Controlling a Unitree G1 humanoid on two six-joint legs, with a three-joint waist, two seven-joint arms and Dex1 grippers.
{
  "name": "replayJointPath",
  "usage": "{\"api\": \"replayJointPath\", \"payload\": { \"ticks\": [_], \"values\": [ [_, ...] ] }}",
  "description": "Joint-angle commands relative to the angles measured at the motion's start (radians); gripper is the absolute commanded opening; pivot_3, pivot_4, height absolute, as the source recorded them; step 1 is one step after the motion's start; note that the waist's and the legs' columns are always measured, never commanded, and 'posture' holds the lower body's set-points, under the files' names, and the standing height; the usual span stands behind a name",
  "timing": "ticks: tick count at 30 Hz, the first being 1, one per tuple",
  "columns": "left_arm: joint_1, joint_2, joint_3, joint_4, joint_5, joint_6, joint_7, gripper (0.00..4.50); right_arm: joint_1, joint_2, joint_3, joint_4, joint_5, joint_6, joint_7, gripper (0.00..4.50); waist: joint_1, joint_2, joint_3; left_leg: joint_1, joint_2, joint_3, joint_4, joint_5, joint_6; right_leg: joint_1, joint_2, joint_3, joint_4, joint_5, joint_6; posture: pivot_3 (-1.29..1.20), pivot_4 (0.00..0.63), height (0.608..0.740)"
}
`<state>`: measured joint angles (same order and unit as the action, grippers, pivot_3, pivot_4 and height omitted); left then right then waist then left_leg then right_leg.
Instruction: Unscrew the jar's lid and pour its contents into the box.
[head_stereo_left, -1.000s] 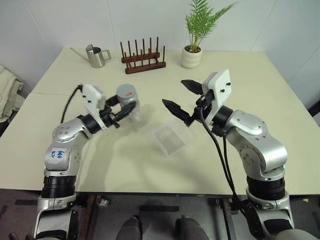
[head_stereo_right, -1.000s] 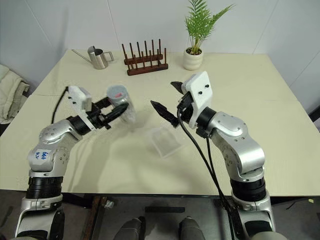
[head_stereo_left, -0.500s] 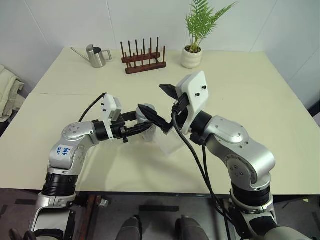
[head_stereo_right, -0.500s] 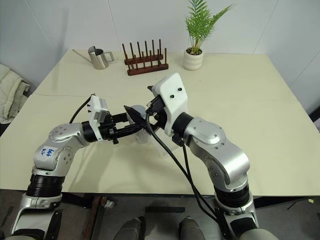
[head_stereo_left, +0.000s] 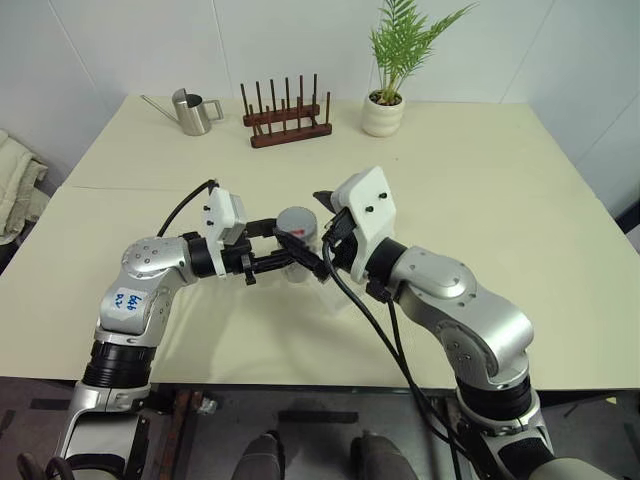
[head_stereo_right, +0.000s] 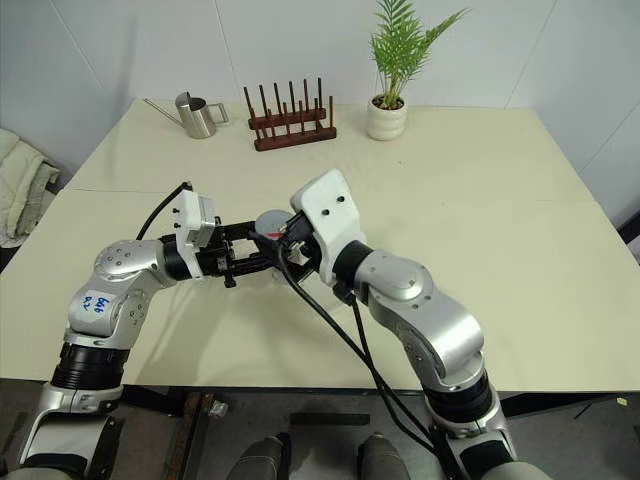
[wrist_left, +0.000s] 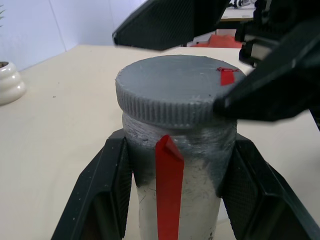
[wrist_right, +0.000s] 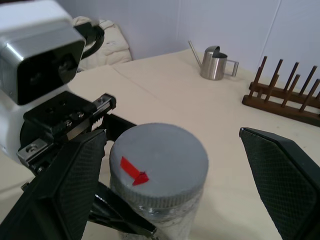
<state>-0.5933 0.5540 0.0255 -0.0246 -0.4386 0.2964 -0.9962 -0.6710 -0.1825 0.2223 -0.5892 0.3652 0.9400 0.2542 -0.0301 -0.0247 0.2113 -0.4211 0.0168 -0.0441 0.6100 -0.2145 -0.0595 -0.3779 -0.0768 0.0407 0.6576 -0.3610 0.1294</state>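
left gripper (wrist_left: 175, 165): reached level across the table (head_stereo_left: 520, 180), clamped on the jar (wrist_left: 172, 195) below its lid (wrist_right: 159, 167)
right gripper (wrist_right: 165, 175): angled in from the right, fingers spread wide on either side of the lid, apparently not touching
jar: held upright above the table, lid on

Cream table (head_stereo_left: 520, 180), white walls (head_stereo_left: 130, 45), wooden peg rack (head_stereo_left: 285, 115), steel watering can (head_stereo_left: 190, 110), potted fern (head_stereo_left: 390, 70)

Jar (wrist_left: 175, 200): silvery-grey, vertical red label strip.
Lid (wrist_right: 159, 164): matt grey, ribbed edge, red mark.
Gripper fingers (wrist_right: 65, 185): black, cross-hatched pads.
Table (head_stereo_left: 480, 170): pale cream.
Peg rack (head_stereo_left: 288, 125): dark reddish-brown.
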Motion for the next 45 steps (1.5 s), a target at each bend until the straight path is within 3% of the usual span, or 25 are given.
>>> {"api": "replayJointPath", "payload": {
  "ticks": [1, 22, 25, 29, 36, 45],
  "values": [
    [-0.032, 0.0, 0.008, -0.01, -0.001, -0.023, -0.003, 2.06, 0.003, 0.011, -0.003, -0.014, -0.001, -0.025, 0.003, 4.5, 0.0, 0.0, 0.0, 0.0, 0.0, 0.0, 0.0, 0.0, 0.0, 0.0, 0.0, 0.0, 0.0, 0.0, 0.0, 0.0, 0.15, 0.74],
    [-0.023, -0.003, 0.007, -0.028, -0.011, -0.011, 0.0, 2.06, 0.014, 0.02, -0.004, 0.019, -0.004, -0.109, 0.019, 4.5, 0.0, 0.0, 0.0, 0.0, 0.0, 0.0, 0.0, 0.0, 0.0, 0.0, 0.0, 0.0, 0.0, 0.0, 0.0, 0.0, 0.15, 0.74],
    [-0.025, -0.004, 0.008, -0.027, -0.011, -0.01, 0.002, 2.06, 0.017, 0.021, -0.002, 0.019, -0.001, -0.116, 0.027, 3.94, 0.0, 0.0, 0.0, 0.0, 0.0, 0.0, 0.0, 0.0, 0.0, 0.0, 0.0, 0.0, 0.0, 0.0, 0.0, 0.0, 0.15, 0.74],
    [-0.025, -0.006, 0.01, -0.028, -0.015, -0.006, 0.003, 2.06, 0.016, 0.022, -0.003, 0.015, 0.007, -0.116, 0.036, 2.6, 0.0, 0.0, 0.0, 0.0, 0.0, 0.0, 0.0, 0.0, 0.0, 0.0, 0.0, 0.0, 0.0, 0.0, 0.0, 0.0, 0.15, 0.74],
    [-0.031, -0.011, 0.018, -0.02, -0.05, 0.011, -0.018, 2.06, 0.003, 0.001, -0.01, 0.013, 0.034, -0.136, 0.104, 2.56, 0.0, 0.0, 0.0, 0.0, 0.0, 0.0, 0.0, 0.0, 0.0, 0.0, 0.0, 0.0, 0.0, 0.0, 0.0, 0.0, 0.15, 0.74],
    [-0.089, 0.001, -0.005, 0.042, -0.096, 0.029, -0.194, 2.06, -0.046, -0.135, 0.018, 0.042, 0.138, -0.23, 0.457, 2.56, 0.0, 0.0, 0.0, 0.0, 0.0, 0.0, 0.0, 0.0, 0.0, 0.0, 0.0, -0.001, -0.001, 0.0, 0.0, 0.0, 0.15, 0.74]
  ]
}}
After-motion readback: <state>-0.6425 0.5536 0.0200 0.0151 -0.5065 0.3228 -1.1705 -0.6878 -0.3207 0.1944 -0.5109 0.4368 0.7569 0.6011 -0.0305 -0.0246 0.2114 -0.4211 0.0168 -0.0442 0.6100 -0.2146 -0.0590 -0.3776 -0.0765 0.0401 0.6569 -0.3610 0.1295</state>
